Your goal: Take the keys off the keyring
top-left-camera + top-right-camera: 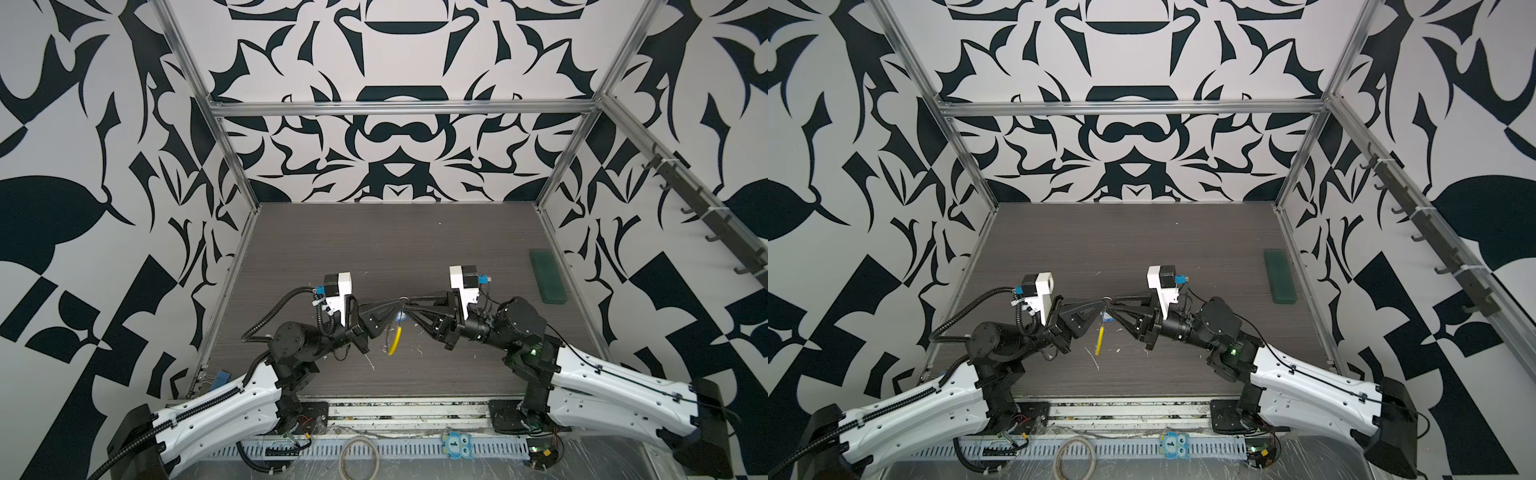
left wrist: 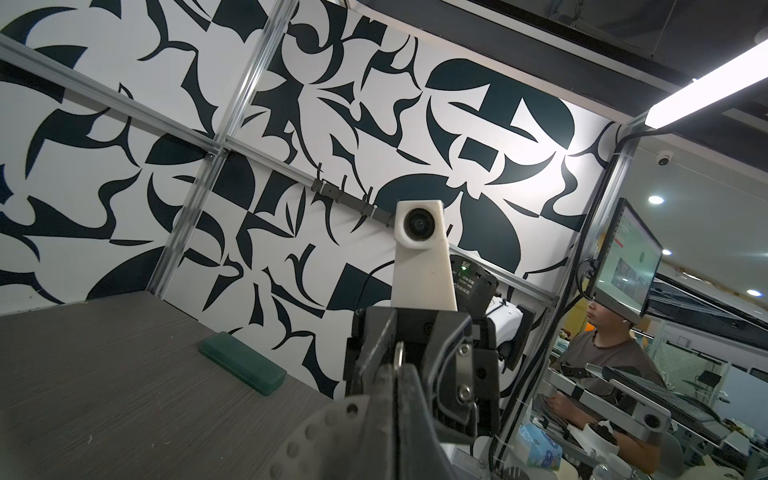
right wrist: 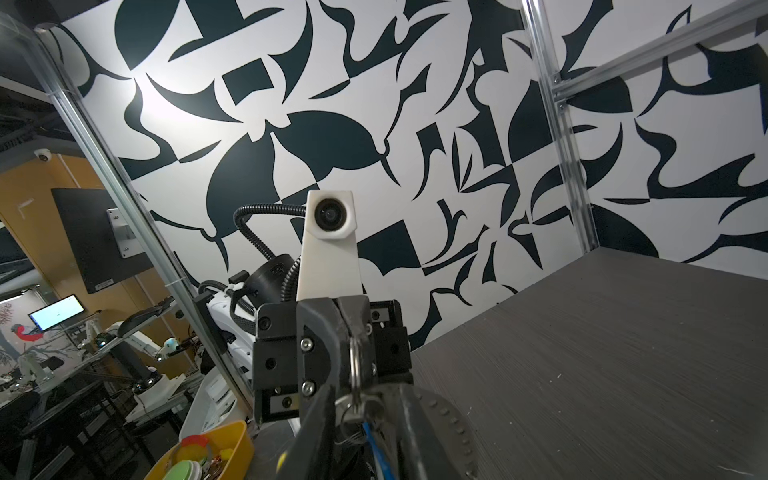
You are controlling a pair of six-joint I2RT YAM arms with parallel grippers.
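Keyring (image 1: 395,340) pinched in left gripper (image 1: 397,306); right gripper (image 1: 411,306) straddles it

Inside a robotics lab: a test cell of aluminium framing (image 1: 399,109) and black-and-white patterned panels (image 1: 395,50) around a grey wood-grain bench (image 1: 415,249); beyond the cell, a seated operator (image 2: 611,349) at a monitor (image 2: 627,257) under strip lighting (image 2: 706,87), a ceiling dome camera (image 2: 663,158), more small robot arms (image 3: 139,345) on neighbouring tables.

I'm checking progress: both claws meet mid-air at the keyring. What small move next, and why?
Probably close the right claw on the blue key: the left claw is shut on the metal ring, and the key hangs between the right fingers, apparently not yet pinched.
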